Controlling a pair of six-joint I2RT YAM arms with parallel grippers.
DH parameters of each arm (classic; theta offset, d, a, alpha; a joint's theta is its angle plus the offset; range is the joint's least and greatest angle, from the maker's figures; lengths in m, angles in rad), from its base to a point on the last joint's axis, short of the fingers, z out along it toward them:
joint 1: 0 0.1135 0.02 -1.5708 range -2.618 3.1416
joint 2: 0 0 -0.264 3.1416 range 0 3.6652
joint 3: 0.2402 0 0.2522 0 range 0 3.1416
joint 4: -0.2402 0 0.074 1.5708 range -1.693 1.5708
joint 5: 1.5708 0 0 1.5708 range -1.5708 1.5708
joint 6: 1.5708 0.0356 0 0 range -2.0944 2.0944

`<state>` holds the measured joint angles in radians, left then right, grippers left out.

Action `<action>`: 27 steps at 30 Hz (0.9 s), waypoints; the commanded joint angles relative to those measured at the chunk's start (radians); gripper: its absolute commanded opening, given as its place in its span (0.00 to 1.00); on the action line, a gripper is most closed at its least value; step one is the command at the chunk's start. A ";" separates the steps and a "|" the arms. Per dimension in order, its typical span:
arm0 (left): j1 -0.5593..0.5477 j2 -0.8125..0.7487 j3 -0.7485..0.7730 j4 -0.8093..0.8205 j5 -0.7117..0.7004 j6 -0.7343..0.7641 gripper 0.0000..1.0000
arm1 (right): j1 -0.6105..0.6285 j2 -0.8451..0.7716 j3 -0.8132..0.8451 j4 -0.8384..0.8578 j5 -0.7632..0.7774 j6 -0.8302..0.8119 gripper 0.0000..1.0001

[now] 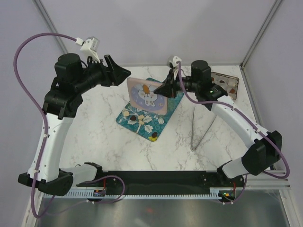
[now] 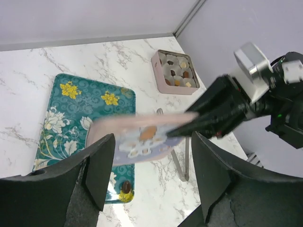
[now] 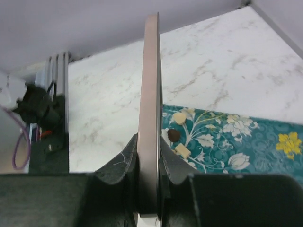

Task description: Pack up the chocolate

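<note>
A teal flowered tray [image 1: 127, 117] lies mid-table. A few small chocolates rest on it: a dark one [image 1: 134, 118] and one at the near corner [image 1: 154, 138]. The right wrist view shows a dark piece [image 3: 173, 135] and a cream piece [image 3: 182, 151] on the tray. My right gripper [image 1: 163, 90] is shut on a pink lid with a white bunny print [image 1: 147, 94] on lavender and holds it on edge above the tray [image 3: 151, 94]. My left gripper [image 1: 119, 66] is open and empty, just left of the lid [image 2: 142, 137]. A pink box [image 1: 225, 84] holds several chocolates [image 2: 177, 71].
Metal tongs [image 1: 201, 130] lie on the marble right of the tray, also in the left wrist view [image 2: 182, 165]. The pink box sits by the back right corner post. Enclosure walls stand behind and on both sides.
</note>
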<state>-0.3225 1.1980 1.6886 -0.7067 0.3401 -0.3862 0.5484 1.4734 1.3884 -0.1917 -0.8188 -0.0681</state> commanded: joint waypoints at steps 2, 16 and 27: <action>0.013 0.087 0.046 0.015 0.083 -0.078 0.74 | -0.206 -0.058 -0.075 0.314 0.220 0.475 0.00; -0.085 0.339 -0.058 0.196 0.146 -0.089 0.86 | -0.694 -0.045 -0.442 0.862 0.576 1.113 0.00; -0.104 0.270 -0.271 0.219 0.178 -0.030 1.00 | -0.803 0.070 -0.546 1.043 0.636 1.206 0.00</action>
<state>-0.4213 1.5417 1.4700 -0.5220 0.5007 -0.4541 -0.2264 1.5040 0.8646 0.6815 -0.1997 1.0641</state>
